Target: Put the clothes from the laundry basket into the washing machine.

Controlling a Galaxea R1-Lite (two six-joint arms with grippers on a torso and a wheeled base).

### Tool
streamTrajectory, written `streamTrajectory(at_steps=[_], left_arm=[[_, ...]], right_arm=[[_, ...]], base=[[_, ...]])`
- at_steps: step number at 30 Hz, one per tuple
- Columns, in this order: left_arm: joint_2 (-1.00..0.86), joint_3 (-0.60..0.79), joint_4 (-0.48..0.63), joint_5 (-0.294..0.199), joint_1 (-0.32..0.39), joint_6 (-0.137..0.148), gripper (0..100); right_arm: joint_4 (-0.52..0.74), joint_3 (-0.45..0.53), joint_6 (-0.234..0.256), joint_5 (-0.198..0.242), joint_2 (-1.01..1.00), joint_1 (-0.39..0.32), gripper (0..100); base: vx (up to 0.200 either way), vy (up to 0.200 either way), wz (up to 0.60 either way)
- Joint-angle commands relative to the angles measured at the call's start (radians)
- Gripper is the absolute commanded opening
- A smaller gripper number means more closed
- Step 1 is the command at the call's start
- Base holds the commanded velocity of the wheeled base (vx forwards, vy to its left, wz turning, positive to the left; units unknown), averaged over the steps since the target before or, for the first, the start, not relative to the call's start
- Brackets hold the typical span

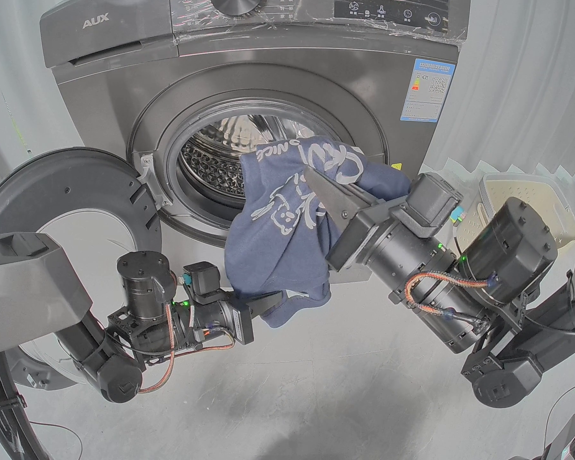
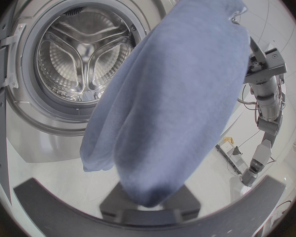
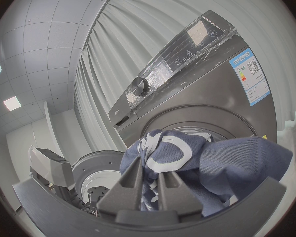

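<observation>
Right gripper pinches the navy shirt, dangling just ahead at the washing machine's open mouth. Left gripper waits under the hem, grip unclear. Loading step, I'd say: push it inside, then release.

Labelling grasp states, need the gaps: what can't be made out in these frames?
1. Hold of the left gripper: head and left wrist views, navy printed garment drapes over it.
2. Contents of the cream perforated plastic laundry basket: head view, right arm blocks it.
3. Steel drum, right side: head view, garment covers it.
</observation>
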Motion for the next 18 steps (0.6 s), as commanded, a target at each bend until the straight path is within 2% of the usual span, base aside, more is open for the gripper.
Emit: streamTrajectory(at_steps=[1, 7, 10, 14, 18], left_arm=[[-0.012, 0.028, -0.016, 0.001, -0.010, -0.001, 0], [-0.111, 0.194, -0.153, 0.007, -0.031, 0.000, 0], [-0.182, 0.295, -0.234, 0.006, -0.080, 0.000, 0], [-0.282, 0.376, -0.233, 0.004, -0.110, 0.013, 0], [-0.328, 0.369, -0.234, 0.006, -0.102, 0.013, 0]], right_arm=[[-0.001, 0.010, 0.000, 0.000, -0.001, -0.001, 0], [0.001, 0.041, 0.000, 0.002, 0.002, -0.017, 0], [0.002, 0.076, 0.000, 0.002, 0.008, -0.017, 0], [0.005, 0.127, 0.000, 0.009, 0.018, -0.005, 0], [0.002, 0.168, 0.000, 0.014, 0.036, 0.001, 0]], base=[[0.000, 0.000, 0.00], [0.000, 0.000, 0.00], [0.000, 0.000, 0.00], [0.000, 0.000, 0.00], [0.000, 0.000, 0.00]])
